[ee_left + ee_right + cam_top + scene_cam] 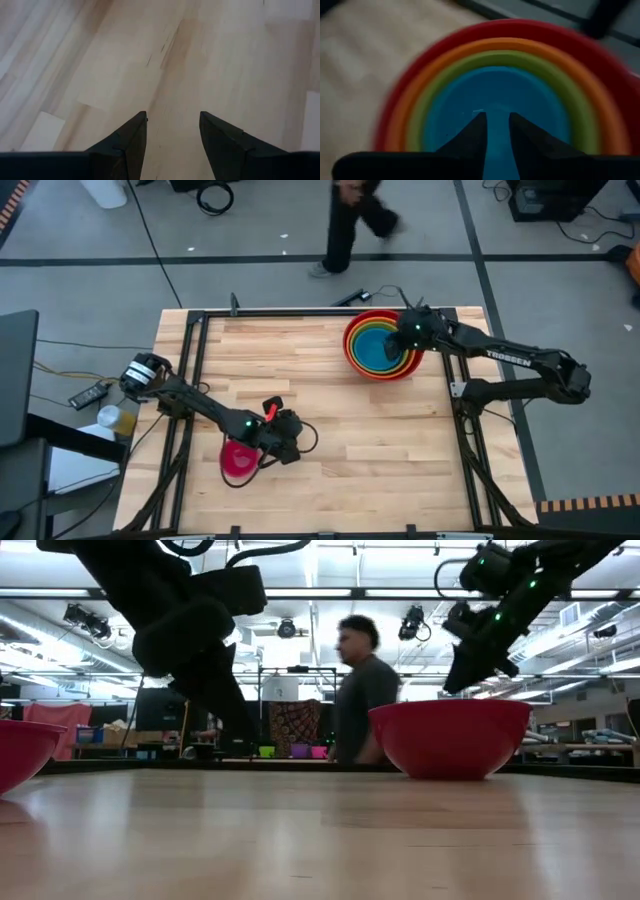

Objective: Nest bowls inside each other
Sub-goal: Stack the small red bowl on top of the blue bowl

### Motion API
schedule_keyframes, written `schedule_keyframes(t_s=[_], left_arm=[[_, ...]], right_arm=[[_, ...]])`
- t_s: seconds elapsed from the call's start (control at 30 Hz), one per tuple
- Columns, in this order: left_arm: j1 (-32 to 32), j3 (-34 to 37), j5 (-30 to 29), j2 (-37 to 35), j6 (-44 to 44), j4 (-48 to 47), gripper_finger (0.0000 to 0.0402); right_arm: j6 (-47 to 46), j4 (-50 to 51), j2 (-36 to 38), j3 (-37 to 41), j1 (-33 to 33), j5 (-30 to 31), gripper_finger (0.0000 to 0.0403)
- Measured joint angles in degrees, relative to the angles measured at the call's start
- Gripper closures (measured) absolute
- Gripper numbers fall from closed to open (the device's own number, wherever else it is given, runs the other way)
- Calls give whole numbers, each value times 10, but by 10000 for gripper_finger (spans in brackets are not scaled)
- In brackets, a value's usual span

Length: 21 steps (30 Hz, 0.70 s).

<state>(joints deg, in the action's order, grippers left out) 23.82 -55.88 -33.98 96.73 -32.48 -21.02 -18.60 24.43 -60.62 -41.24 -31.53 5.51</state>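
A stack of nested bowls stands at the table's far right: a red outer bowl, then orange and green ones, with a blue bowl innermost. My right gripper hovers over the blue bowl, its fingers a narrow gap apart with nothing between them. In the low view it stands just above the red rim. A magenta bowl rests on its base near the front left. My left gripper is open over bare wood, just right of that bowl.
A person walks past beyond the table's far edge. Black frame rails run along the table's left, right and far sides. Bare wood lies between the two bowl spots.
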Motion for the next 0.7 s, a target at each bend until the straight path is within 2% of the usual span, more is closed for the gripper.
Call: schedule_keyframes(t_s=[0.07,0.17,0.3,0.4,0.57,0.7], left_arm=[[7,1,-3,-12,-14,-13,217],[36,0,-25,-40,-41,-18,217],[98,0,-106,-98,-89,-67,217],[141,0,-127,-143,-145,-129,217],[197,0,-88,-183,-303,-268,217],[236,0,29,-189,-414,-357,217]], right_arm=[[3,-6,11,2,28,-28,312],[-12,-61,26,33,94,-28,312],[-14,-194,40,78,187,5,312],[11,-300,40,106,252,4,312],[25,-408,20,119,346,-10,312],[-28,-431,-20,120,411,-10,312]])
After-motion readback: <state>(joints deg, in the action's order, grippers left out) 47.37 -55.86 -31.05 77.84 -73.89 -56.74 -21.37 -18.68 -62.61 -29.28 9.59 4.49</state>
